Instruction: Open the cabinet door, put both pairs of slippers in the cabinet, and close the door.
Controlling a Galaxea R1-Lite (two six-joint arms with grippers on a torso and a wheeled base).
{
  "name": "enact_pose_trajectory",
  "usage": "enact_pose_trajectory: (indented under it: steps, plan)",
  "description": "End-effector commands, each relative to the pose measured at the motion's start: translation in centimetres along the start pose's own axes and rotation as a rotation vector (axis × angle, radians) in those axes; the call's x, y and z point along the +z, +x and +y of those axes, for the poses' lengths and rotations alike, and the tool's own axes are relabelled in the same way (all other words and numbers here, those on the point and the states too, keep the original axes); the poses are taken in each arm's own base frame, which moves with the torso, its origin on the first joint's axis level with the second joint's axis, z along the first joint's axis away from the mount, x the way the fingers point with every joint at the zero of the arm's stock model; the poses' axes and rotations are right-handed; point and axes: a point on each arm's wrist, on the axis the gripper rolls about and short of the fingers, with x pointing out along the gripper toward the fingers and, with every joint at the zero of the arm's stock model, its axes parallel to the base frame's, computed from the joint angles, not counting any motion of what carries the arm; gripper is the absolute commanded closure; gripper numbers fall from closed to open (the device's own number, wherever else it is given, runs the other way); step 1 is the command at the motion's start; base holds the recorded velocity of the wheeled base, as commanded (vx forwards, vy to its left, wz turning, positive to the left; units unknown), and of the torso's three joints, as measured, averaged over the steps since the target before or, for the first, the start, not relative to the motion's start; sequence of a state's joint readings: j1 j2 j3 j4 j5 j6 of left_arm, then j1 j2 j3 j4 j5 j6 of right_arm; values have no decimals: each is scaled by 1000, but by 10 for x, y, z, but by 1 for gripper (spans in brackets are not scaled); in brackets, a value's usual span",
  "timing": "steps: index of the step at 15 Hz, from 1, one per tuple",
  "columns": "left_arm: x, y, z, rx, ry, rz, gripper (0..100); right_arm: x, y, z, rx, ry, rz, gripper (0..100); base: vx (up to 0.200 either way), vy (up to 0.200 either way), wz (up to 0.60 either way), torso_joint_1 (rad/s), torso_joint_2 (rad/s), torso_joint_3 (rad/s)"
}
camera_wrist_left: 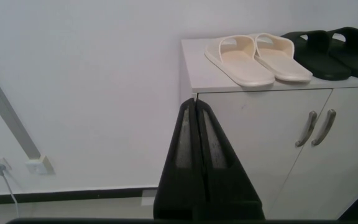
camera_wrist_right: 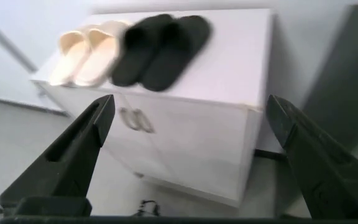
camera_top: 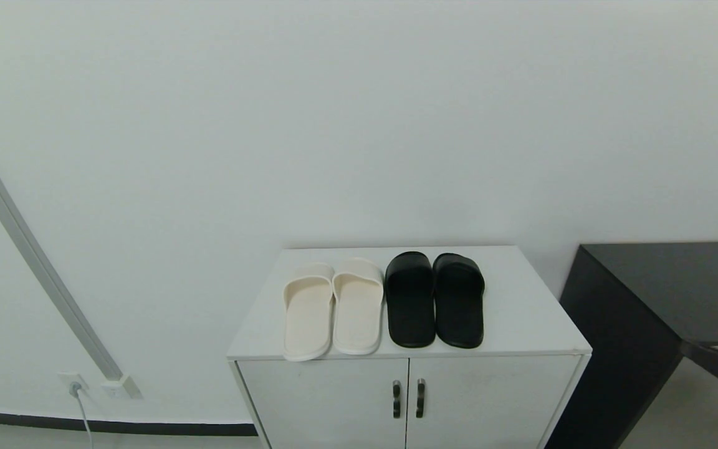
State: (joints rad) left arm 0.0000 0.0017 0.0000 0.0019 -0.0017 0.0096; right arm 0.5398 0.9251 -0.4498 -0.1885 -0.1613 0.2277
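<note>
You had both pairs on top of the white cabinet, nothing inside yet. Cream slippers sat left of centre and black slippers just to their right, the two pairs touching or nearly so; I couldn't tell which. All four lay side by side, soles down, toes to the wall, with the cream heels right at the front edge and the black heels a little back from it. Left door and right door were both shut, and the two dark vertical handles sat close together at the centre seam. Your left hand was closed, fingers pressed flat together, gripping nothing. It pointed at the cabinet's left front corner, below the level of the top; I couldn't tell whether it made contact. Your right hand was wide open with nothing between the fingers, set off from the cabinet's right front and looking down over the top and doors, well apart from the slippers. A dark desk stood right of the cabinet. A wall socket with a plugged cable was low on the left, beside a grey duct slanting up the wall.
</note>
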Motion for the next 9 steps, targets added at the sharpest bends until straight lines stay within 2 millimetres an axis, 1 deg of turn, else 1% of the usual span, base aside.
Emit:
enact_pose_trajectory:
  steps: [1, 2, 4, 5, 6, 9]
  plan:
    - [0, 0, 0, 0, 0, 1, 100, 11, 74, 54, 1, 15, 67, 0, 0, 0, 0, 0, 0, 0]
    - [0, 0, 0, 0, 0, 1, 100, 10, 96, 63, -12, 17, 77, 0, 0, 0, 0, 0, 0, 0]
    - [0, 0, 0, 0, 0, -1, 100, 5, 132, 80, -36, 5, 87, 0, 0, 0, 0, 0, 0, 0]
    - [0, 0, 0, 0, 0, -1, 100, 5, 153, 91, -65, 3, 67, 0, 0, 0, 0, 0, 0, 0]
    - [0, 0, 0, 0, 0, 1, 100, 4, 171, 98, -102, -1, 60, 0, 0, 0, 0, 0, 0, 0]
    - [0, 0, 0, 0, 0, 1, 100, -3, 216, 113, -194, -19, 50, 0, 0, 0, 0, 0, 0, 0]
